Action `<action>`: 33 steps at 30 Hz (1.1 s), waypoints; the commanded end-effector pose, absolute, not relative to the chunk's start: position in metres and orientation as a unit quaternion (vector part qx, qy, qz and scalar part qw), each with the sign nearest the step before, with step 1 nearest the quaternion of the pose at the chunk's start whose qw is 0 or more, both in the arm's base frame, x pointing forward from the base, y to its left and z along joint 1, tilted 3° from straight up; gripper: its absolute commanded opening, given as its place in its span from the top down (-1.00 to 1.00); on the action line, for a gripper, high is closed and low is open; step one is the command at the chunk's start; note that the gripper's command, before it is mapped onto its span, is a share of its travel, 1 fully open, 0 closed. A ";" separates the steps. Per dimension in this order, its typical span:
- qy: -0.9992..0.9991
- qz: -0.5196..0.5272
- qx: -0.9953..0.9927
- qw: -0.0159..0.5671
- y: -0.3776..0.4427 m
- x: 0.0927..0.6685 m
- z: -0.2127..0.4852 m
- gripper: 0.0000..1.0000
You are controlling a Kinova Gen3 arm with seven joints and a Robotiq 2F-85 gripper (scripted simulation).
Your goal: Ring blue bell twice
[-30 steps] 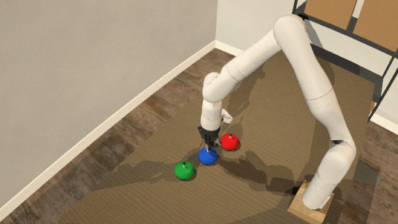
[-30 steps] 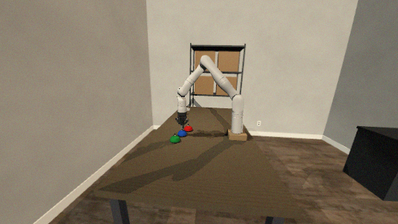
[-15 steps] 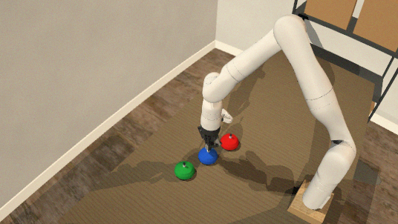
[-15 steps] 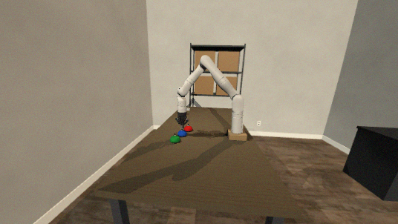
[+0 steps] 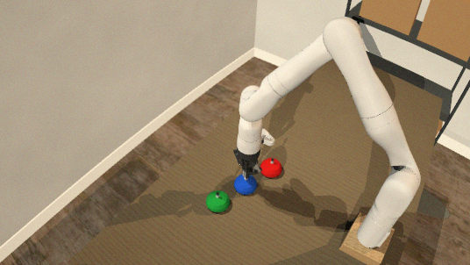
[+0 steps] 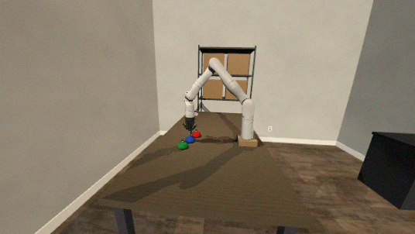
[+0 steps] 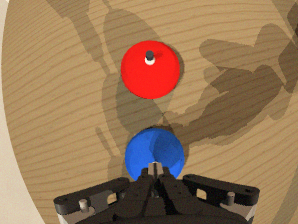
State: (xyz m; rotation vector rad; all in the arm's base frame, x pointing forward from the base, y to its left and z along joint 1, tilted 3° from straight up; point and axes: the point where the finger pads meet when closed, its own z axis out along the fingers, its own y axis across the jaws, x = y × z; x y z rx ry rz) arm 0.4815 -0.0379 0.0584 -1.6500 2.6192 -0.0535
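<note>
The blue bell (image 5: 245, 185) sits on the brown table between the green bell (image 5: 217, 201) and the red bell (image 5: 271, 168). My gripper (image 5: 247, 175) is shut and empty, pointing straight down over the top of the blue bell, with its fingertips at the bell's button. In the wrist view the shut fingertips (image 7: 154, 169) cover the middle of the blue bell (image 7: 153, 155), so its button is hidden; the red bell (image 7: 150, 68) lies beyond it with its dark button showing. In the exterior view the gripper (image 6: 190, 131) stands just above the blue bell (image 6: 190, 139).
The arm's base stands on a wooden block (image 5: 367, 247) at the table's right side. A shelf with cardboard boxes (image 6: 226, 73) stands behind the table. The table's left edge runs close to the bells. A dark cabinet (image 6: 389, 166) stands at the far right.
</note>
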 end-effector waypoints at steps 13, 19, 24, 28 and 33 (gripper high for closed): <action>0.846 -0.018 -0.533 0.019 -0.040 0.479 0.059 1.00; 0.846 -0.018 -0.533 0.019 -0.040 0.479 0.061 1.00; 0.846 -0.018 -0.533 0.020 -0.040 0.479 0.062 1.00; 0.846 -0.018 -0.533 0.020 -0.040 0.479 0.063 1.00; 0.846 -0.018 -0.533 0.020 -0.040 0.479 0.064 1.00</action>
